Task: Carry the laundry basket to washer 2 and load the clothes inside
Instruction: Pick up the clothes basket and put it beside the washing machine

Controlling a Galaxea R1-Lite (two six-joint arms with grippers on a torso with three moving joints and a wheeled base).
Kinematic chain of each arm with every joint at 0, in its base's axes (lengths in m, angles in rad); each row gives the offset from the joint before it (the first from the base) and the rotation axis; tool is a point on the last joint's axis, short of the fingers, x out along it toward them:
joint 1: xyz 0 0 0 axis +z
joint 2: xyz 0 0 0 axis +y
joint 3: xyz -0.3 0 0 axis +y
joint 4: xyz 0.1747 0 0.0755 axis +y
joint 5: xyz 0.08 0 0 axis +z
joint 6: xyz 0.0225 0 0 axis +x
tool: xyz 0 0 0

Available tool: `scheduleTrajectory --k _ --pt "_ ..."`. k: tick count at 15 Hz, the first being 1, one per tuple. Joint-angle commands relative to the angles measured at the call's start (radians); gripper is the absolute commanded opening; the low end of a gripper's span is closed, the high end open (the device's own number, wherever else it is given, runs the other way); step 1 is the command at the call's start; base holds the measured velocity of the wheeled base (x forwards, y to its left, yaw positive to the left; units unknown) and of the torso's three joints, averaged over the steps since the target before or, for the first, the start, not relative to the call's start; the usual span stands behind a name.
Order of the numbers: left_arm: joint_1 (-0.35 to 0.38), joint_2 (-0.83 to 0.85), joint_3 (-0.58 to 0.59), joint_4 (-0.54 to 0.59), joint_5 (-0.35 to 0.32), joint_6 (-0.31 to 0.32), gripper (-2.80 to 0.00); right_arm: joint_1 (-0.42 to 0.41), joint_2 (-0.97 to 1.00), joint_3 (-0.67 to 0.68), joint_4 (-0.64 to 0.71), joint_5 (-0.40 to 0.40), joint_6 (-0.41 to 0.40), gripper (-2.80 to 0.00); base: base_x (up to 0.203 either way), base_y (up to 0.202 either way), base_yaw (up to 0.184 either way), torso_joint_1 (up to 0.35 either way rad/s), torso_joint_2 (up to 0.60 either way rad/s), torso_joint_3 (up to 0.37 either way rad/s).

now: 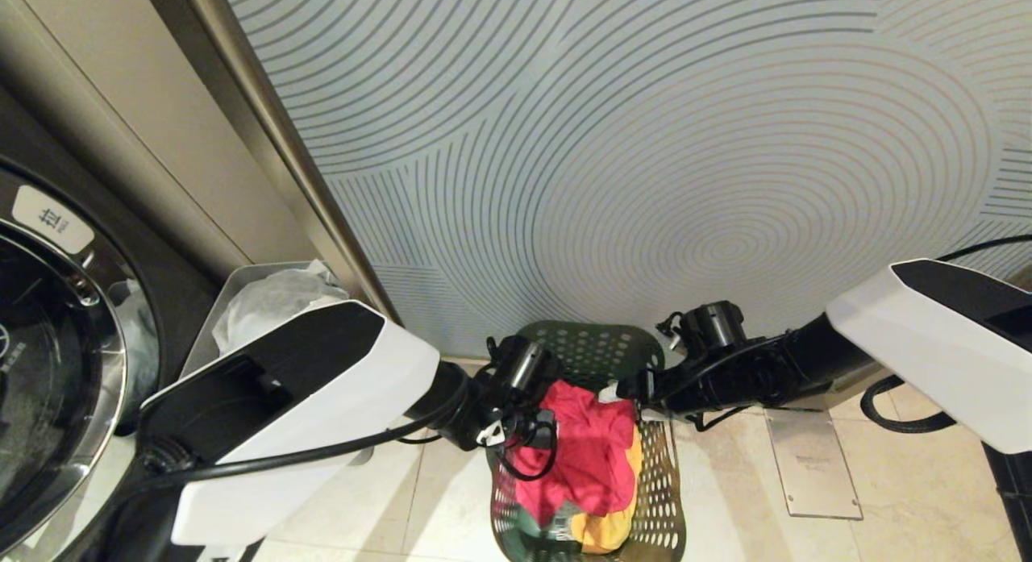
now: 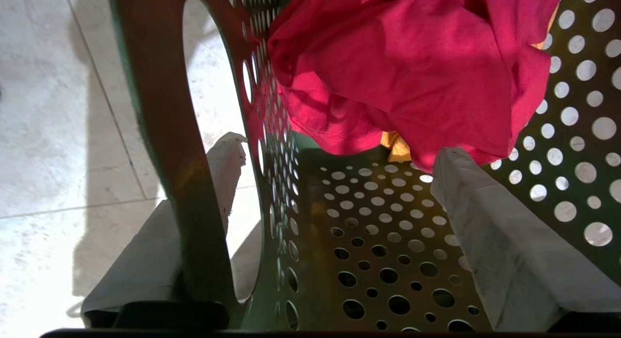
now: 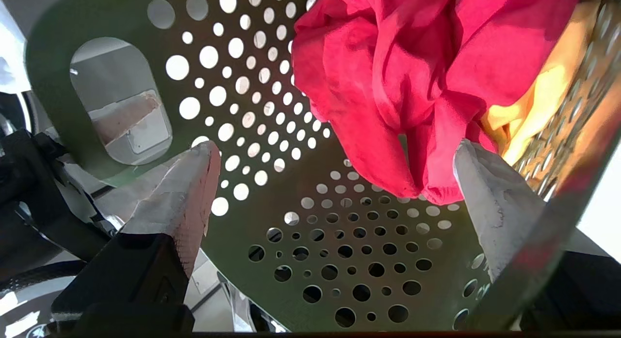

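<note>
I am looking down at the laundry basket (image 1: 637, 497) sitting on the tiled floor (image 1: 887, 481) at six o'clock in my head view, with the clothes (image 1: 584, 457) piled inside, pink-red over yellow-orange. My left hand (image 2: 335, 183) is standing wide apart astride the basket's left wall beside its handle slot (image 2: 213, 134), one finger (image 2: 225, 168) hanging outside and the other inside near the pink-red garment (image 2: 412, 71). My right hand (image 3: 335, 178) is also gaping apart at the opposite rim, gripping nothing, while a washer's glass door (image 1: 48, 368) is showing at nine o'clock beside a grey bin (image 1: 242, 304).
</note>
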Motion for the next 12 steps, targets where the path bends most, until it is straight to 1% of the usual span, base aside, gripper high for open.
scheduleTrajectory --k 1,7,8,9,12 --pt "-0.002 0.007 0.000 0.000 0.000 -0.005 0.00 0.002 0.007 -0.003 -0.001 0.002 0.004 0.00 0.000 0.000 0.000 0.000 0.00 0.000" --pt "-0.010 0.007 -0.002 0.013 -0.006 -0.015 0.00 0.006 0.003 0.000 -0.003 0.002 0.007 0.00 0.000 0.000 0.000 0.000 0.00 0.000" --pt "-0.010 0.007 -0.003 0.012 -0.006 -0.014 -1.37 0.008 0.003 0.000 -0.002 0.002 0.008 -2.80 0.000 0.000 0.000 0.000 0.00 0.000" --pt "-0.011 0.005 -0.003 0.012 -0.006 -0.015 -2.80 0.008 0.001 0.000 -0.001 0.000 0.010 -2.80 0.000 0.000 0.000 0.000 0.00 0.000" --pt "-0.013 -0.001 -0.003 0.013 -0.007 -0.015 -2.80 0.008 -0.005 0.001 -0.001 -0.007 0.010 -2.80 0.000 0.000 0.000 0.000 0.00 0.000"
